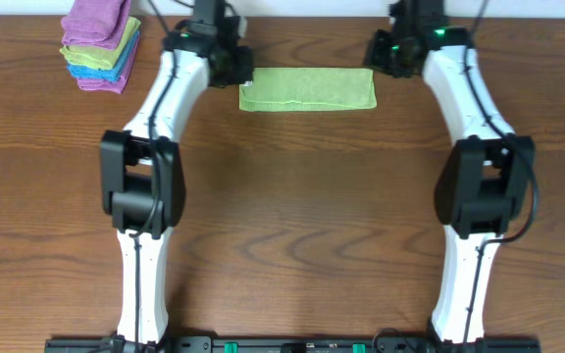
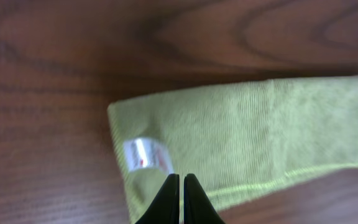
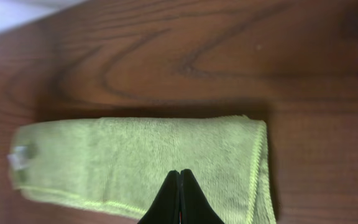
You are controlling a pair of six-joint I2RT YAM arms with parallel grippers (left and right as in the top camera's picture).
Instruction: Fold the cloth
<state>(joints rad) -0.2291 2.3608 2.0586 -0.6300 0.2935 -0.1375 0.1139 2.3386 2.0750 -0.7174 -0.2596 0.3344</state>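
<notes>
The lime-green cloth [image 1: 307, 88] lies flat on the table as a long folded strip at the far middle. Its small white tag [image 2: 145, 154] shows near its left end, and the same tag [image 3: 20, 157] is faint in the right wrist view. My left gripper [image 1: 238, 67] hovers at the strip's left end. Its jaws [image 2: 182, 177] are shut just above the cloth [image 2: 247, 137], with nothing between them. My right gripper [image 1: 385, 54] is at the right end. In the wrist view this gripper [image 3: 179, 172] is shut over the cloth [image 3: 135, 162] and holds no fabric.
A stack of folded purple, green and blue cloths [image 1: 101, 44] sits at the far left corner of the wooden table [image 1: 302, 216]. The table's back edge runs just behind both grippers. Both arms reach up along the left and right sides.
</notes>
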